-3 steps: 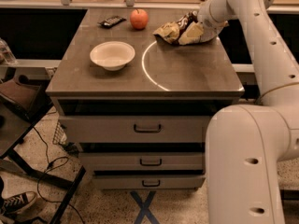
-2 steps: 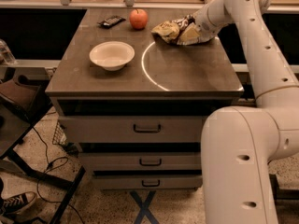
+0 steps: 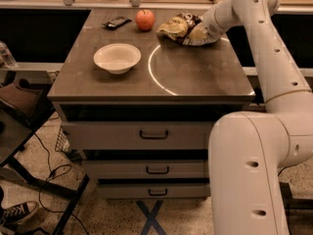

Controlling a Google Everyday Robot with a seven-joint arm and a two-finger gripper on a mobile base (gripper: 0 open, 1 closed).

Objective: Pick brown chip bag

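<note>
Nearest the camera, at the lower right of the frame, stands the large white link of my arm; the arm rises along the right edge and bends back toward the upper centre. At the lower left, a black-and-white sneaker rests on the speckled floor beside loose black cables, and a blue taped cross marks the floor at bottom centre. Behind these stands a grey drawer cabinet with three drawers, each with a dark handle. The cabinet carries the worktop, a dark brown slab. On its near left part sits a white bowl, upright. Just right of the bowl, a thin bright arc of light curves across the surface. At the far edge, left of centre, lies a flat black device, and near it on the right sits a red apple. The brown chip bag lies crumpled at the far right part of the worktop, just right of the apple and well apart from the bowl. My claw is at the bag's right side, in contact with it. The claw's tip is buried in the foil, so I cannot tell how far open it is or whether it has hold of the bag.
</note>
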